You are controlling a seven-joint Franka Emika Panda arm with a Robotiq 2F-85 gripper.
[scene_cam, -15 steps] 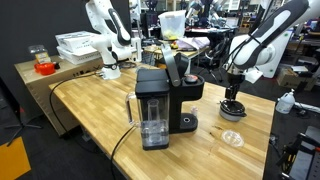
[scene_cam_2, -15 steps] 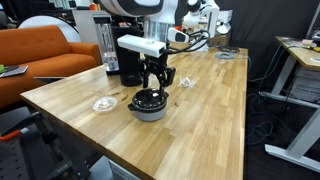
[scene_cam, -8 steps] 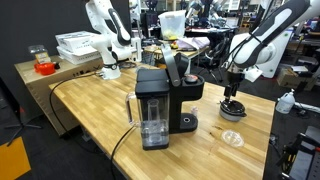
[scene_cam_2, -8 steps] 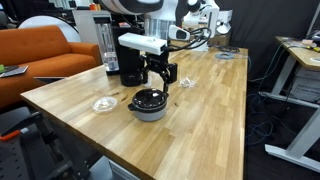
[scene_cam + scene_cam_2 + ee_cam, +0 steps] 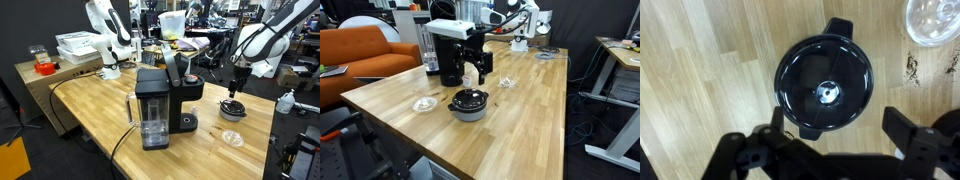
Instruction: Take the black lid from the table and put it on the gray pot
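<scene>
Nearest to us in an exterior view is the bare wood of the counter (image 5: 525, 135). A little way in from its front edge stands the gray pot (image 5: 468, 111). The black lid (image 5: 469, 98) lies on the pot and covers its mouth.

From the wrist view we look straight down on the lid (image 5: 825, 88). It sits level, with a small shiny knob at its middle. A short dark tab (image 5: 839, 25) juts out past its rim, and we cannot tell whether it belongs to the lid or the pot. Near the pot, but not touching it, a pale translucent disc (image 5: 424, 103) lies flat on the wood. We also see it in the top corner of the wrist view (image 5: 932, 18).

Above the pot hangs the tool (image 5: 476, 78). Its fingers are spread wide and hold nothing, and there is clear air between them and the lid. In the wrist view the two dark fingers (image 5: 915, 140) come in from the lower edge, one on each side, with the lid showing between them.

In an exterior view the tool (image 5: 235, 90) hovers over the pot (image 5: 232, 110), and the disc (image 5: 232, 138) lies closer to the camera.

Behind the pot stands a black coffee machine (image 5: 445, 55), and beyond the counter we see an orange sofa (image 5: 360, 55).
</scene>
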